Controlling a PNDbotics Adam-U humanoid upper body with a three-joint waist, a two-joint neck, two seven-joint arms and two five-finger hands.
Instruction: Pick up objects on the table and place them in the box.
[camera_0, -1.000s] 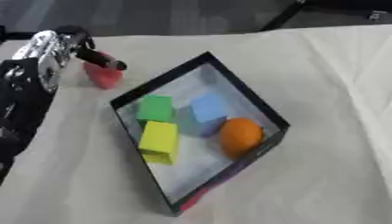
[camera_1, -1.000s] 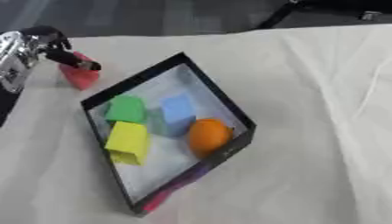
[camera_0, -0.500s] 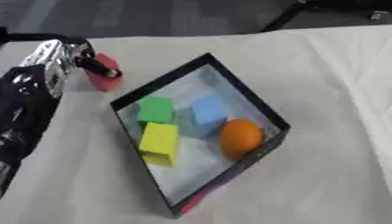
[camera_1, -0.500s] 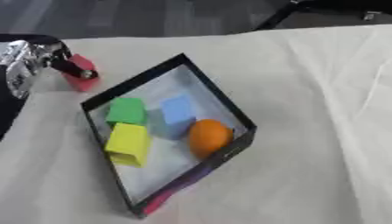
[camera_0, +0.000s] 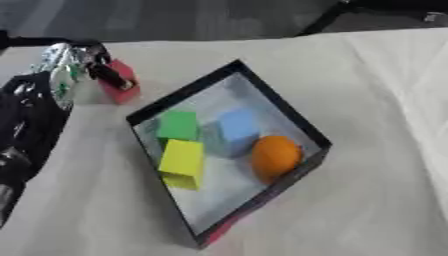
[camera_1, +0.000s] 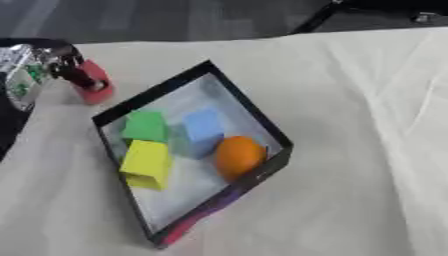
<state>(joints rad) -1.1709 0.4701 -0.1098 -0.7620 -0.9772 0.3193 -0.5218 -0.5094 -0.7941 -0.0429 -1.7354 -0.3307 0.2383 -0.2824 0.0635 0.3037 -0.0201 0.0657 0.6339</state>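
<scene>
While left hand (camera_0: 74, 65) grips red block (camera_0: 121, 82), box (camera_0: 284, 120) alongside

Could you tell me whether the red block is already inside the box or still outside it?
Outside. The red block sits beyond the box's upper-left wall, in the left hand's fingers; whether it touches the table is unclear.

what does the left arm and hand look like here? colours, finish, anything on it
The left arm is glossy black and bulky, coming in along the view's left edge. The left hand has shiny silver metal casing with a small green patch on it and dark fingers. No cables or readable markings can be made out. The right arm and hand are out of view.
</scene>
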